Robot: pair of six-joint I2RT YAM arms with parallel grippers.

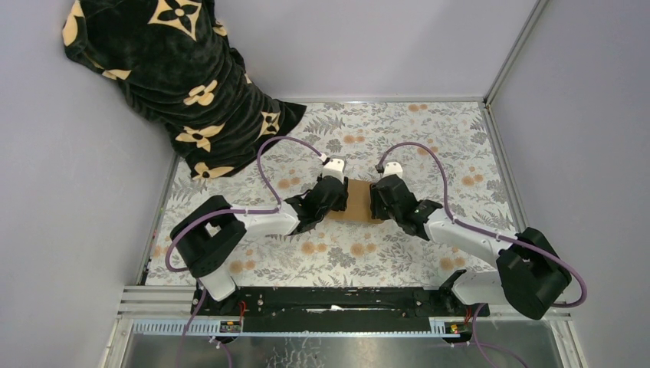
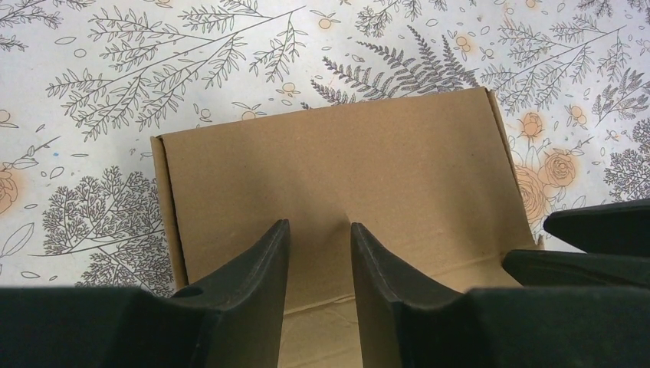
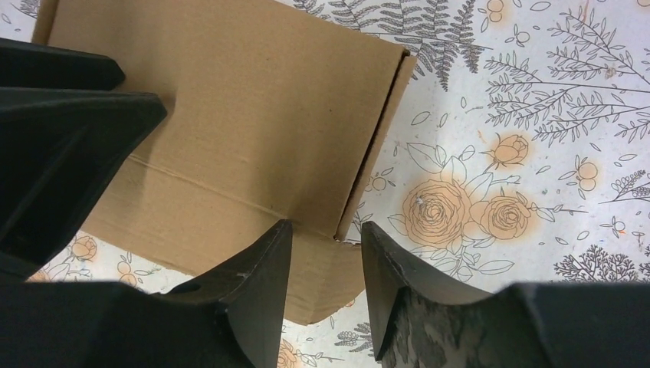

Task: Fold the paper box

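Note:
The paper box (image 1: 358, 201) is plain brown cardboard, lying mid-table between both grippers. In the left wrist view a raised panel of the box (image 2: 329, 161) stands in front of my left gripper (image 2: 320, 228). That gripper is open, its fingertips close to the panel, with only cardboard showing behind the gap. In the right wrist view the box (image 3: 245, 100) shows a side wall, and a flap (image 3: 337, 280) lies below it. My right gripper (image 3: 327, 228) is open and straddles the wall's lower corner without pinching it. From above, the left gripper (image 1: 341, 198) and right gripper (image 1: 375, 201) face each other across the box.
A black blanket with tan flower marks (image 1: 176, 77) is heaped at the back left, partly on the floral tablecloth (image 1: 429, 138). Grey walls close in the back and sides. A metal rail (image 1: 329, 295) carries the arm bases along the near edge.

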